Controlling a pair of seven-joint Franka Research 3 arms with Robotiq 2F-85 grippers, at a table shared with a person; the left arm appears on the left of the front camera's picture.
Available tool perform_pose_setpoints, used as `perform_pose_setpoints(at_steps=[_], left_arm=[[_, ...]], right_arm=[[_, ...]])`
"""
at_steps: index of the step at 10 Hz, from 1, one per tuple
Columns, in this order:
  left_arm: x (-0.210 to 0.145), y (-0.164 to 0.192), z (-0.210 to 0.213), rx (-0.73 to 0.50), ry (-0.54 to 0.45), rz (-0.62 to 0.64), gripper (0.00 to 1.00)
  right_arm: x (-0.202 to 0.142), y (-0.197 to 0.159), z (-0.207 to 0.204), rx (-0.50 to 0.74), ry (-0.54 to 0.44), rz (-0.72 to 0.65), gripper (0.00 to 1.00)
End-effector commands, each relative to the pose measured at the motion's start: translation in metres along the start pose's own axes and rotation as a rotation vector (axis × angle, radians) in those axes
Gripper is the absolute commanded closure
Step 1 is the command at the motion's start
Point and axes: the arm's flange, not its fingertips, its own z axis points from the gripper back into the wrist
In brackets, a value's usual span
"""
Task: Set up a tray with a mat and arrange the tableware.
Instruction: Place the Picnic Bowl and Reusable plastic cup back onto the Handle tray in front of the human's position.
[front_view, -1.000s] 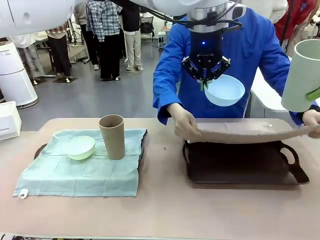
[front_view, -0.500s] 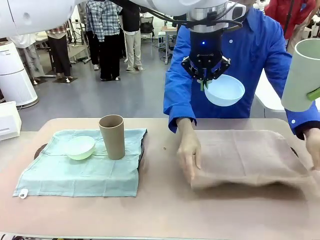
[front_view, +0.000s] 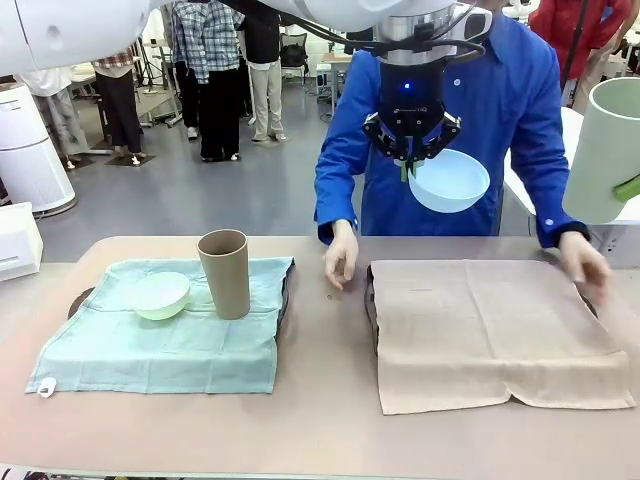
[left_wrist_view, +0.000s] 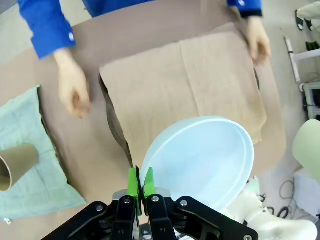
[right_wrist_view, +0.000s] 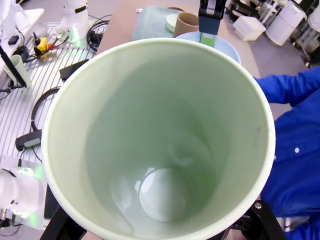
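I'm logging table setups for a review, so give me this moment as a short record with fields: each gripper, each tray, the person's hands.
left gripper: shut on the rim of the light blue bowl, held in the air
right gripper: holds the pale green cup aloft
right tray: covered by the beige mat, dark edge showing
left tray: teal mat, with pale green bowl and brown cup on it
person's hands: at the beige mat's far corners
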Motion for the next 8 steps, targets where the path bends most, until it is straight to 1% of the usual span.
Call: perform_pose_setpoints(at_steps=[1, 8], left_arm=[[0.0002, -0.0005, 0.0020, -0.002, -0.003, -0.002, 1.00], [0.0002, -0.0005, 0.0020, -0.002, -0.003, -0.002, 1.00]], right_arm=[[0.0001, 0.0013, -0.0024, 0.006, 0.008, -0.001, 0.81], [0.0001, 0.0013, -0.0024, 0.006, 0.008, -0.001, 0.81]])
